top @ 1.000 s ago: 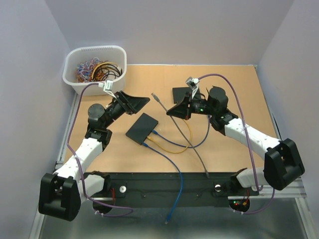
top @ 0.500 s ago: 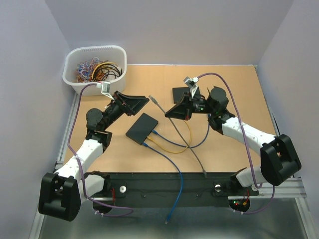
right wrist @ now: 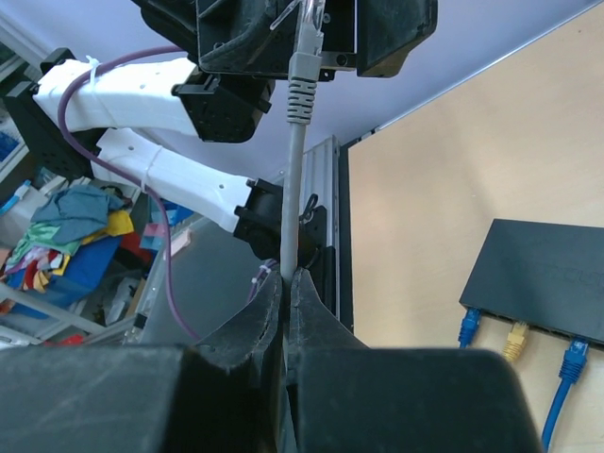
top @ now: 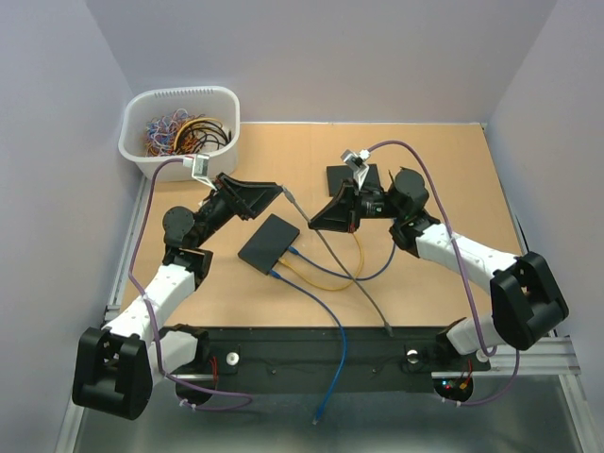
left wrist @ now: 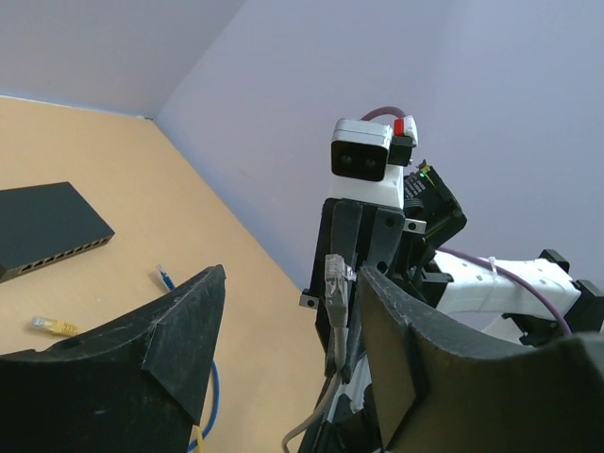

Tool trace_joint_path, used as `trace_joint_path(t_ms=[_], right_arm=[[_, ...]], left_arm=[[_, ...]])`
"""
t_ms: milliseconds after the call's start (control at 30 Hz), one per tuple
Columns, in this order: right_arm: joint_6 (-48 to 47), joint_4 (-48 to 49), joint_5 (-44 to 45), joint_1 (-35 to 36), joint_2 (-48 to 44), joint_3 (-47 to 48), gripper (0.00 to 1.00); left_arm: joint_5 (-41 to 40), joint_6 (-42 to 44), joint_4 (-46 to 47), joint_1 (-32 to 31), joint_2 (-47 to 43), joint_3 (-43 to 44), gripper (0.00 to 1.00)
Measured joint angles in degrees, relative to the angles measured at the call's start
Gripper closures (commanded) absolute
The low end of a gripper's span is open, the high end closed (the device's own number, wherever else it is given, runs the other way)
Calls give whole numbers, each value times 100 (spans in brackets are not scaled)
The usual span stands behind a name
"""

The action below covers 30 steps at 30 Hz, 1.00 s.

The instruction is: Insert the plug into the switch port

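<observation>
Plug [top: 289, 192] long axis diagonal, tip pointing far-left.

Left gripper [left wrist: 289, 288], fingers spread wide, with an upright clear plug [left wrist: 335, 279] on a grey cable [left wrist: 332, 363] between them. Beyond it is the right arm's wrist camera [left wrist: 361, 160]. Left, on the tan table [left wrist: 123, 160]: a black switch [left wrist: 42, 226], with a blue plug [left wrist: 165, 278] and a yellow plug [left wrist: 49, 327] lying apart from it.

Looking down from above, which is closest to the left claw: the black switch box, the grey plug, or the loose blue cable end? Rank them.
From the left gripper:
1. the grey plug, right at its fingertips.
2. the black switch, just below it, mid-table.
3. the blue cable's loose end, at the front, past the arms' bases.
</observation>
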Motion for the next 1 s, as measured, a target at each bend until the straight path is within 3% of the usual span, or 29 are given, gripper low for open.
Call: trace_joint_path(t_ms=[500, 667, 1000], right_arm=[[166, 262, 90, 107, 334, 0, 100], [352, 476, 133, 107, 404, -116, 100], [595, 874, 140, 109, 411, -160, 100]], left_arm=[[0, -39, 35, -7, -249, 0, 38], [-4, -17, -4, -7, -289, 0, 48], [7, 7, -90, -11, -157, 0, 49]])
